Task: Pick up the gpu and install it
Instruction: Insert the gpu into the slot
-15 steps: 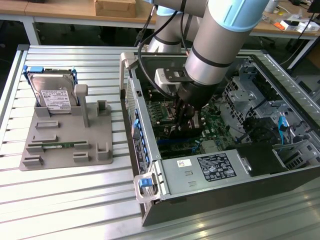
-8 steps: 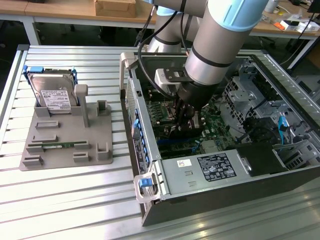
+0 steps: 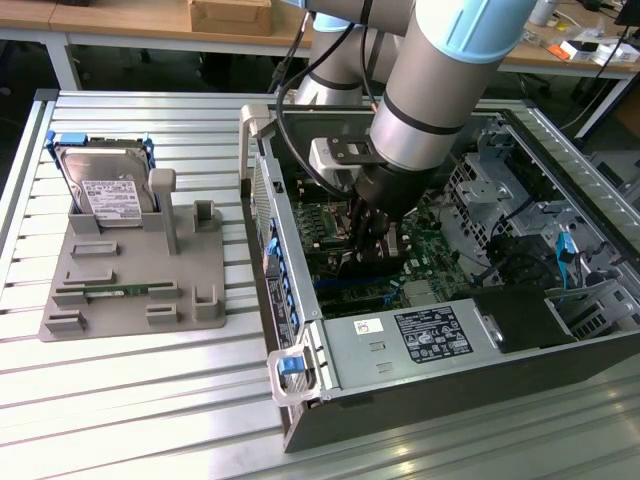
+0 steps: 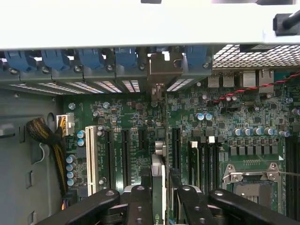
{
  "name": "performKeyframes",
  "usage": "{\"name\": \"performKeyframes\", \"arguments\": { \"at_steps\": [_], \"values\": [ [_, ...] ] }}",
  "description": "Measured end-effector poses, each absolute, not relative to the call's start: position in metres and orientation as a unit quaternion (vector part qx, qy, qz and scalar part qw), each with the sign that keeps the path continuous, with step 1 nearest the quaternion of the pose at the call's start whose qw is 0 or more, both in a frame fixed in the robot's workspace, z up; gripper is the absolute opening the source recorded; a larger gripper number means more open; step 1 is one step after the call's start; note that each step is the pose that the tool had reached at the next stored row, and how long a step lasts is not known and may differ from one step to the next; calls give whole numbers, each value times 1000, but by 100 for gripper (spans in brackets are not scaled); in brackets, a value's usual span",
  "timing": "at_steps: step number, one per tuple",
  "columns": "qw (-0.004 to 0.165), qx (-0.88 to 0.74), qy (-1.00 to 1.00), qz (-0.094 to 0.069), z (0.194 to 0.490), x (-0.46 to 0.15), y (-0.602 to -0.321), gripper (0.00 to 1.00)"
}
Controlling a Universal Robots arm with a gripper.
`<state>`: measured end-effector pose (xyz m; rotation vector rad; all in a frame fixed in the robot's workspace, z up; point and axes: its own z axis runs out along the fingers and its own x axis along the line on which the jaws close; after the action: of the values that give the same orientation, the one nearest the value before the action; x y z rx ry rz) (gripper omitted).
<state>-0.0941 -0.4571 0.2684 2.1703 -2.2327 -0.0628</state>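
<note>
My gripper point(image 3: 371, 238) reaches down into the open computer case point(image 3: 300, 330), above the green motherboard point(image 3: 425, 250). It is shut on the gpu point(image 4: 158, 165), a thin card held upright and seen edge-on between the two black fingers point(image 4: 139, 202). The card's silver end bracket point(image 4: 161, 68) stands against the case's rear slot wall. The card's edge runs in line with the black expansion slots point(image 4: 125, 157) on the motherboard point(image 4: 220, 112); I cannot tell whether it touches a slot. In the exterior view the gpu point(image 3: 352, 262) shows as a dark piece under the gripper.
A grey fixture point(image 3: 130, 270) at the exterior view's left holds a silver hard drive point(image 3: 100, 190) and a narrow green memory stick point(image 3: 118, 291). Inside the case are the power supply point(image 3: 425, 335), a white slot point(image 4: 90, 159), a cable bundle point(image 4: 44, 136), the CPU socket point(image 4: 251, 180) and blue clips point(image 4: 93, 58).
</note>
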Motion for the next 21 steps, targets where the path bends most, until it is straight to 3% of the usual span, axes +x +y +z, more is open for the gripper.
{"name": "performKeyframes", "arguments": {
  "at_steps": [6, 21],
  "values": [
    [27, 696, -717, -7, 268, -94, -456, 26],
    [27, 697, -717, -6, 268, -92, -452, 26]
  ]
}}
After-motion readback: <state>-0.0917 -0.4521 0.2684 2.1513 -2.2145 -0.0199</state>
